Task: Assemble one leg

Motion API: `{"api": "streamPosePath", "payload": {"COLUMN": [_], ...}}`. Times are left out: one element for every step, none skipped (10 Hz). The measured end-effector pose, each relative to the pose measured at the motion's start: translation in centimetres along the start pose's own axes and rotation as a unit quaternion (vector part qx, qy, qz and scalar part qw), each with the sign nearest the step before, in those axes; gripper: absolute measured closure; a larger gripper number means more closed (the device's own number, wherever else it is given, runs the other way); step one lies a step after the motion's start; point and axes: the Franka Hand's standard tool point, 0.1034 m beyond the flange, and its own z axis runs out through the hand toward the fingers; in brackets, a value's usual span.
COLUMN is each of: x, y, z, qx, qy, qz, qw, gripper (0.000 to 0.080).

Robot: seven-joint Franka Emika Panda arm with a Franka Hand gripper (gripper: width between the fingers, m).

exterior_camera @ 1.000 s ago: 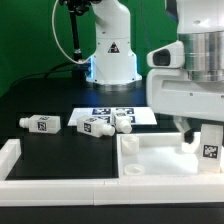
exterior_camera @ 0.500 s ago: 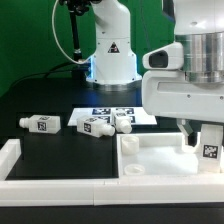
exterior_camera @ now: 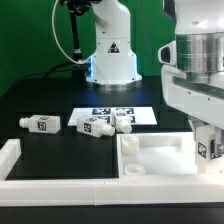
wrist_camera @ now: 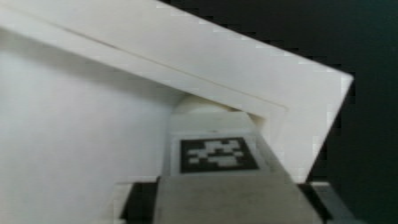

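1. Pinching a leg [exterior_camera: 208, 146] between its fingers, the gripper [exterior_camera: 207, 138] hangs over the white rimmed panel [exterior_camera: 155, 160] at the exterior view's right.
2. The wrist view shows the leg's [wrist_camera: 221, 150] tag facing the camera, near the panel's [wrist_camera: 107, 130] corner.
3. Three more legs [exterior_camera: 40, 123] lie on the black table [exterior_camera: 50, 142] beside the marker board [exterior_camera: 135, 114].

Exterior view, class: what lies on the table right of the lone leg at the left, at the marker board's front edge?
Two more legs, side by side, right of the lone leg, partly overlapping the board's edge.

four legs [exterior_camera: 40, 123], one tray panel [exterior_camera: 150, 160], one marker board [exterior_camera: 140, 116]
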Motion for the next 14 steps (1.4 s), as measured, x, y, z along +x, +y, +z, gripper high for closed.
{"api": "streamPosePath", "payload": {"x": [-0.03, -0.15, -0.2, -0.24, -0.2, -0.19, -0.1, 0.08, -0.09, -0.89, -0.68, -0.5, -0.46, -0.44], "y": [-0.02, -0.09, -0.12, -0.12, -0.12, -0.1, -0.15, -0.33, -0.38, -0.21, -0.23, -0.23, -0.22, -0.21], "z": [0.02, 0.05, 0.06, 0.07, 0.06, 0.11, 0.09, 0.04, 0.17, 0.34, 0.33, 0.33, 0.33, 0.33], "qx": [0.002, 0.005, 0.007, 0.008, 0.008, 0.008, 0.01, 0.017, 0.021, 0.018, 0.019, 0.019, 0.019, 0.018], "qy": [-0.01, -0.014, -0.015, -0.015, -0.015, -0.014, -0.013, -0.01, -0.011, -0.014, -0.013, -0.012, -0.01, -0.005], "qz": [0.12, 0.215, 0.256, 0.264, 0.274, 0.268, 0.232, 0.134, 0.032, -0.001, -0.032, -0.054, -0.101, -0.146], "qw": [0.993, 0.976, 0.966, 0.964, 0.962, 0.963, 0.973, 0.991, 0.999, 1.0, 0.999, 0.998, 0.995, 0.989], "gripper": [0.0517, 0.0517, 0.0515, 0.0515, 0.0515, 0.0515, 0.033, 0.0214, 0.0214, 0.0163, 0.0154, 0.0154, 0.0151, 0.0151]}}
